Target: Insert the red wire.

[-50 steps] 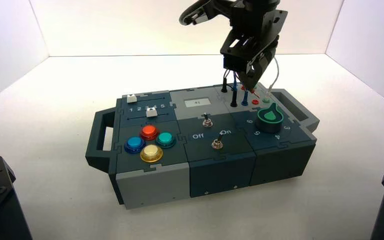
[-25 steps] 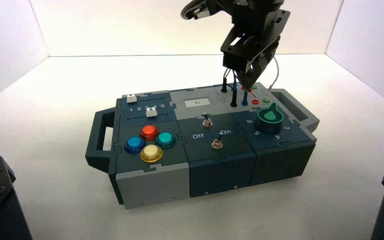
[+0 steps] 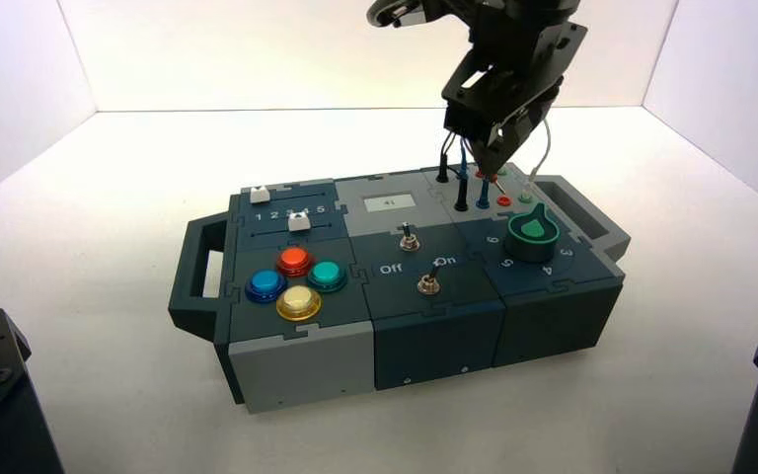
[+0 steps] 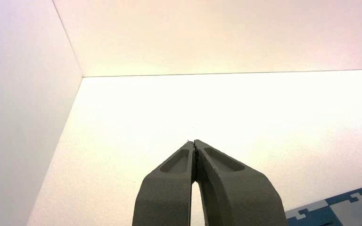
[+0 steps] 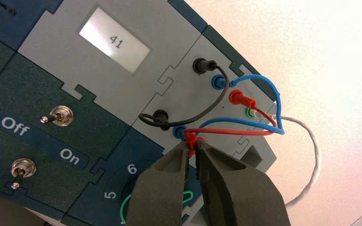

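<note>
Left arm first: left gripper (image 4: 194,142) is just parked out by the box's left side, fingers pressed together with nothing between them. Going right across the box there's the display (image 5: 114,39), then the wire panel at the far right. Black wire (image 5: 207,110) and blue wire (image 5: 231,121) both look plugged in at each end

Right gripper (image 5: 193,145) is the one at work, low over that panel and way nearer than the other arm. Its fingers are clamped on one plug of the red wire (image 5: 235,132), whose other plug (image 5: 241,99) sits in the far red socket. The held plug's bare metal pin (image 3: 500,187) shows, so it's not in yet

What matters now is the near red socket (image 3: 504,201), just right of the near blue plug (image 3: 484,194). The pin slants down toward it, a bit to the right and toward the robot. Probably needs standing up straighter over the hole before pushing, or it could catch on the rim
</note>
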Action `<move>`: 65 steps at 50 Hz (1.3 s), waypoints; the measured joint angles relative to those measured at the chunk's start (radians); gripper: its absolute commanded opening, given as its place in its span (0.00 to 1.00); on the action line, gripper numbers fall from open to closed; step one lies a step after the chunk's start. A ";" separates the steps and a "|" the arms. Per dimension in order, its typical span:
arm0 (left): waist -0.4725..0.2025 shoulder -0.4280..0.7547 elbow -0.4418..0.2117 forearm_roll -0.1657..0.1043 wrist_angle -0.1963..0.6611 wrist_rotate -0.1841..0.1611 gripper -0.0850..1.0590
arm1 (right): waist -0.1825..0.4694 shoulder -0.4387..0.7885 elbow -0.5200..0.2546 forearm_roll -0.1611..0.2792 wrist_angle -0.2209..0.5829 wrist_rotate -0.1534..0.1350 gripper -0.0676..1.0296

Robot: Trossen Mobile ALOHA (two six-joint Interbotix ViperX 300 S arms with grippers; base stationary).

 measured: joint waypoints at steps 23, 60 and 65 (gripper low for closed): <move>0.000 0.002 0.000 0.000 -0.002 0.000 0.05 | 0.002 -0.063 0.054 -0.028 -0.041 0.066 0.04; 0.000 0.002 0.000 0.000 -0.002 0.000 0.05 | 0.002 -0.141 0.123 -0.049 -0.094 0.164 0.04; 0.000 0.003 0.000 0.000 0.000 0.000 0.05 | -0.003 -0.143 0.127 -0.051 -0.107 0.170 0.04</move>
